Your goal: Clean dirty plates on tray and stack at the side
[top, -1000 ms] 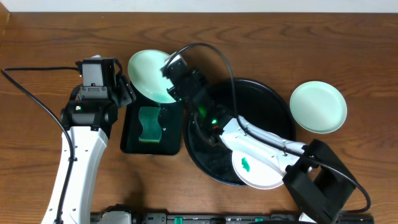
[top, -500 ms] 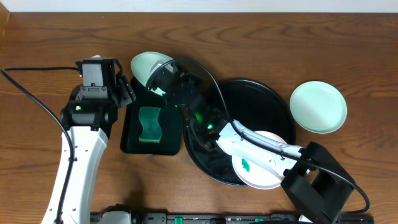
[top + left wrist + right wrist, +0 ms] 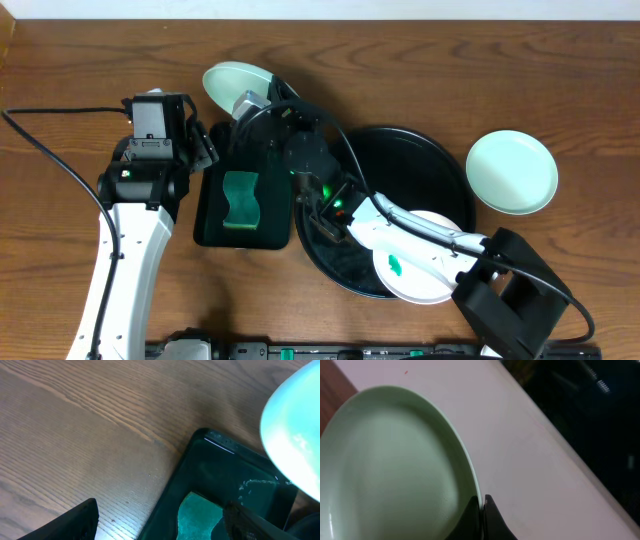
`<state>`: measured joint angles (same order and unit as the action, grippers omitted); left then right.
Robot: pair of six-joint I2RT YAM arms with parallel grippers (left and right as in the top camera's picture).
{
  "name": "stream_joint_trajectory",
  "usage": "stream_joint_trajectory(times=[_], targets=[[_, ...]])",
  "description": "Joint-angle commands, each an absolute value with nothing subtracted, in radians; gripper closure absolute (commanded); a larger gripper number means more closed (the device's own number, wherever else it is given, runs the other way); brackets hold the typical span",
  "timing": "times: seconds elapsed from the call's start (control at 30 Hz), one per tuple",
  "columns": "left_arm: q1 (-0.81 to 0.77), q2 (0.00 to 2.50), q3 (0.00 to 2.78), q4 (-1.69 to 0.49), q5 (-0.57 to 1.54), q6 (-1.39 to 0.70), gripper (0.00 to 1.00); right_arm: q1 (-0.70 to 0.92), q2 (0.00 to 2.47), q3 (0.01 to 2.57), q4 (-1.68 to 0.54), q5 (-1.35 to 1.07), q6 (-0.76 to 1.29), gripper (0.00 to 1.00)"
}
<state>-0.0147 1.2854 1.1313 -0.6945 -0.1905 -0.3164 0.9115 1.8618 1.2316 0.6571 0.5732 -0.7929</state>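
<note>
At right pincer (image 3: 481, 510), tilted mint plate (image 3: 395, 470)

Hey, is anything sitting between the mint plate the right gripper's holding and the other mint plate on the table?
Between the held plate and the mint plate at far right lies only the black tray, which is low, with the right arm stretched over it. The white plate sits at the tray's near rim, off that line.

Robotics lab: cabled left arm (image 3: 125, 240), right arm (image 3: 420, 235) mounted at wooden table (image 3: 80, 50)
</note>
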Motion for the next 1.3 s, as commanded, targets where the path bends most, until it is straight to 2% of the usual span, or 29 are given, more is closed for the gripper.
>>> stream_joint_trajectory(times=[0.0, 0.3, 1.27], targets=[[-0.012, 1.287, 1.147, -0.694, -0.211, -0.315, 0.2, 0.921, 1.859, 1.25, 0.698, 0.58, -0.87, 0.99], [-0.012, 1.287, 1.147, -0.694, -0.211, -0.315, 0.2, 0.94, 1.859, 1.251, 0.766, 0.607, -0.975, 0.99], [-0.012, 1.287, 1.147, -0.694, -0.211, -0.315, 0.2, 0.944, 1.859, 1.251, 0.754, 0.625, -0.976, 0.99]])
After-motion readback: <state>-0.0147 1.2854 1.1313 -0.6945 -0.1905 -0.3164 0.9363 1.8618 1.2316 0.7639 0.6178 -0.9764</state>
